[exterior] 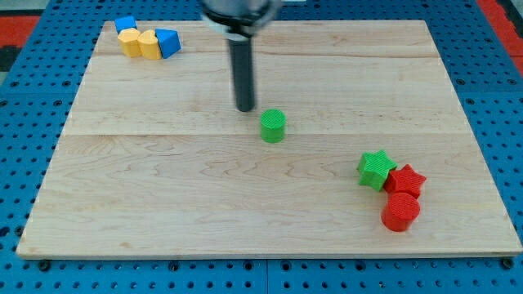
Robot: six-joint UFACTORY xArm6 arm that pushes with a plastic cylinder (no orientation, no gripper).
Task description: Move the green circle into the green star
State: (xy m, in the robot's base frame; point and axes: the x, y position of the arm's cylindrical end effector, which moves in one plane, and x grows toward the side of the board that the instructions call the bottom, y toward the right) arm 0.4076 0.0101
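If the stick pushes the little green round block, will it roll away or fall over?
Probably neither. The green circle stands on its flat end on the wooden board and looks short and wide, so it should slide rather than tip or roll. It looks small and likely light, so it may turn or slip off to one side of my tip, which is just up and left of it.

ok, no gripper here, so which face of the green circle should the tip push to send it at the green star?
The upper-left side of the green circle, opposite the green star, which lies toward the view's lower right. My tip already sits just up-left of it, apart, so probably a straight push.
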